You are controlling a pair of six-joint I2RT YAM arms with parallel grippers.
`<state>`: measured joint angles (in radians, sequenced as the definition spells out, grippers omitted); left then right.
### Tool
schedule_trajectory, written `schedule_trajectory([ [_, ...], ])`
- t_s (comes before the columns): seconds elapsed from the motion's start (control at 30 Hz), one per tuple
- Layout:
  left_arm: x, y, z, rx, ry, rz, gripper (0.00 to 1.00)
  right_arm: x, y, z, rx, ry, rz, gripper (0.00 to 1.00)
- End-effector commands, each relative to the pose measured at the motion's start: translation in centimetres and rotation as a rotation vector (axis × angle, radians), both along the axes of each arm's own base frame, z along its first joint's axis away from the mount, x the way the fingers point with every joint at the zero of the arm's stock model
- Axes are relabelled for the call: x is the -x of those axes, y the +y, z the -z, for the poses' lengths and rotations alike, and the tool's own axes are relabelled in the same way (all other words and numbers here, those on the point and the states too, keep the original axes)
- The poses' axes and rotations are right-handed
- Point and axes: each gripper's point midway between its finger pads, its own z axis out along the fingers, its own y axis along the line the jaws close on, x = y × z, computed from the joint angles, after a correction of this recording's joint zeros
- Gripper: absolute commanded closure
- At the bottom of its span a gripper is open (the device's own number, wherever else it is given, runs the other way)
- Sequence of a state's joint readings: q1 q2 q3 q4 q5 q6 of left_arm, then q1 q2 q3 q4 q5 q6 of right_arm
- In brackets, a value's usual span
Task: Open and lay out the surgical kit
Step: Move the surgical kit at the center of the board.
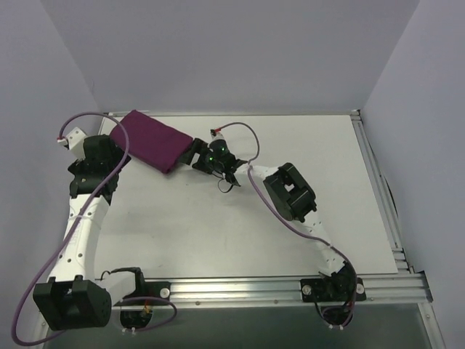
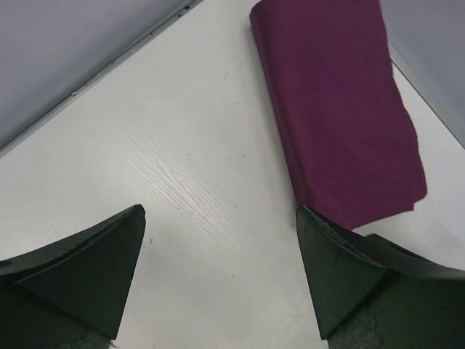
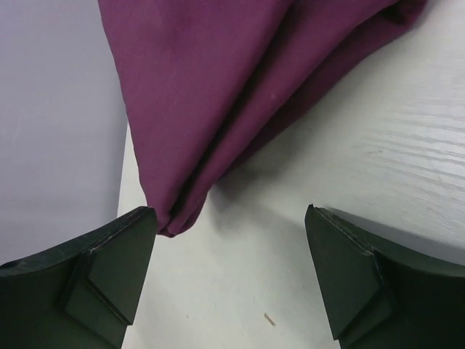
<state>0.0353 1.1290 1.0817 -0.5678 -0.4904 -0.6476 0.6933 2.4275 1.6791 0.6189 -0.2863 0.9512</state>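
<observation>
On the left, the left arm (image 1: 83, 225) reaches from the near edge up along the left side of the white counter (image 1: 218, 218), with a purple cable (image 1: 94, 114) looping over its wrist. The left gripper (image 2: 219, 214) is open, its two dark fingers (image 2: 87, 269) spread wide over bare counter with nothing between them. In its wrist view the purple cloth (image 1: 154, 139) lies ahead and to the right, with its near end just beside the tip of the right-hand finger. Whether the two touch cannot be told. The cloth is a folded, closed bundle lying flat at the far left of the counter. It sits near the rail below the back wall (image 1: 218, 51) and slants from the far left down toward the middle. To the right of it, the right gripper (image 3: 229, 212) meets the lower right end of the bundle. Its jaws stand apart and hold nothing. The cloth's folded corner pokes into the gap, close beside the finger on the left of that wrist view, and the other finger stands well apart over bare counter. Layered folds show along that end of the cloth. The right arm (image 1: 290, 193) runs back from there across the middle of the counter, bending down to its base on the metal rail (image 1: 240, 289) at the near right.
</observation>
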Motion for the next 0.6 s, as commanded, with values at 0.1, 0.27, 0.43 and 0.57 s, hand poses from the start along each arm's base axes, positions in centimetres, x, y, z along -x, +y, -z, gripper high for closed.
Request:
schedule_trajectory([
  [0.1, 0.0, -3.3, -3.4, 0.071, -0.079, 0.172, 0.06, -1.9, 2.2, -2.0, -0.116, -0.074, 0.038, 0.16],
  [0.27, 0.2, -3.8, -3.7, 0.062, -0.090, 0.210, 0.06, -2.7, 3.8, -2.1, -0.149, -0.079, 0.024, 0.25],
  [0.43, -0.2, -4.2, -3.4, 0.068, -0.093, 0.236, 0.01, -3.1, 5.2, -2.7, -0.168, -0.082, 0.013, 0.39],
  [0.57, -0.5, -4.8, -3.2, 0.082, -0.098, 0.263, 0.09, -3.2, 5.9, -3.6, -0.205, -0.086, 0.009, 0.54],
])
